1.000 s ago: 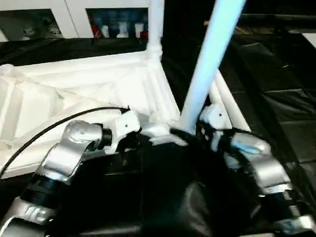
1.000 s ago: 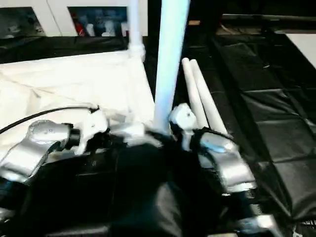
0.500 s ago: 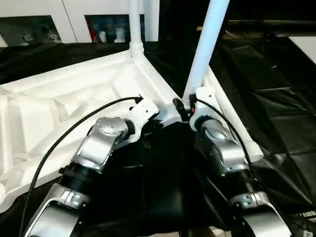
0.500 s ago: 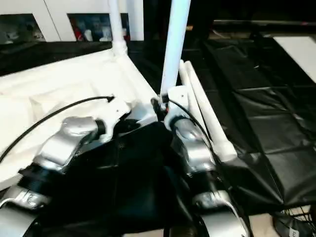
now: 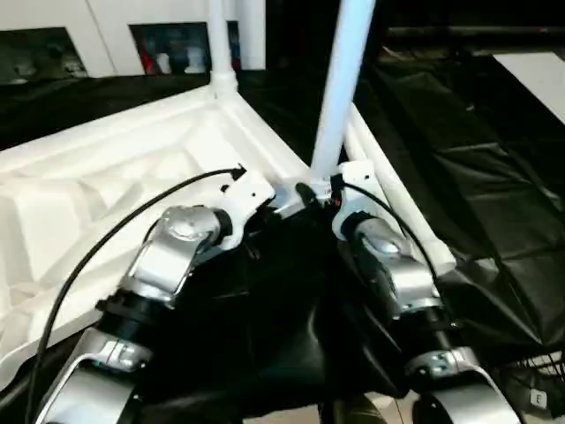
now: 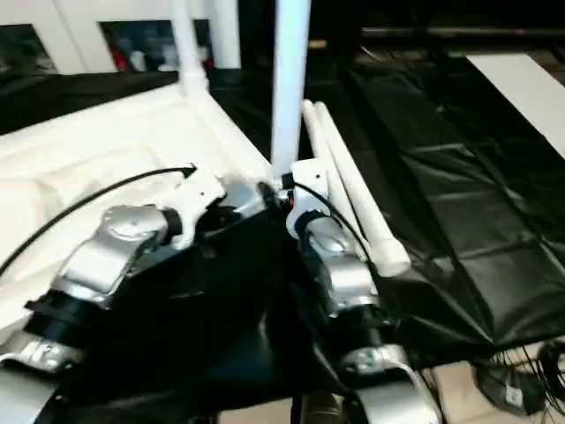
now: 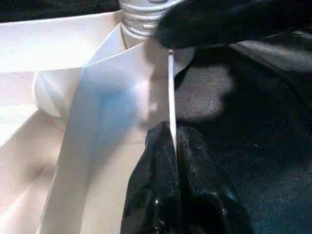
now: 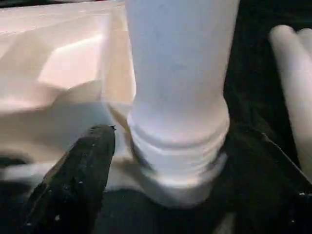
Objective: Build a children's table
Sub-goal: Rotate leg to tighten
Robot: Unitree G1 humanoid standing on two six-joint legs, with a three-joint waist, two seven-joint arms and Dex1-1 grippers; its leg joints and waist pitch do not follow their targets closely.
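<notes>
Black sheeting [image 5: 494,177] covers the work surface, with a white cabinet [image 5: 106,26] behind. On the sheeting lies the white tabletop [image 5: 115,177], ribbed underside up. One leg [image 5: 219,44] stands in its far corner socket. A second leg [image 5: 340,88] stands at the near corner socket [image 7: 141,19], right in front of both arms. Two more legs [image 6: 349,181] lie side by side on the sheeting just beside the tabletop's edge. The left gripper [image 7: 173,141] has its fingers pressed together on a thin rim of the tabletop. The right gripper [image 8: 165,161] has its fingers [image 8: 78,175] apart, one on each side of the near leg's ringed base.
</notes>
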